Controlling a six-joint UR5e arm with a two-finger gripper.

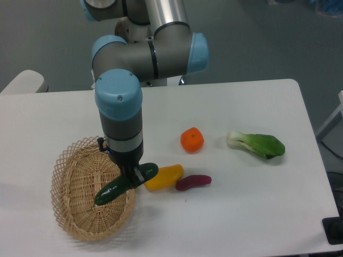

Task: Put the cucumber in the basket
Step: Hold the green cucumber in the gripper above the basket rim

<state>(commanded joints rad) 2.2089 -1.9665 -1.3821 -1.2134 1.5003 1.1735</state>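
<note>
Over the basket's (75,214) right rim: gripper (132,179) clamped on the cucumber (124,184), which is tilted, lower end over the basket interior, upper end sticking out past the rim toward the yellow vegetable (164,177). Can't tell if the low end touches the wicker. White table (252,214), matte, rounded corners. On it: purple eggplant (193,182) just beside the yellow one, orange fruit (192,140), bok choy (256,143) further right. Grey-blue floor behind.
</note>
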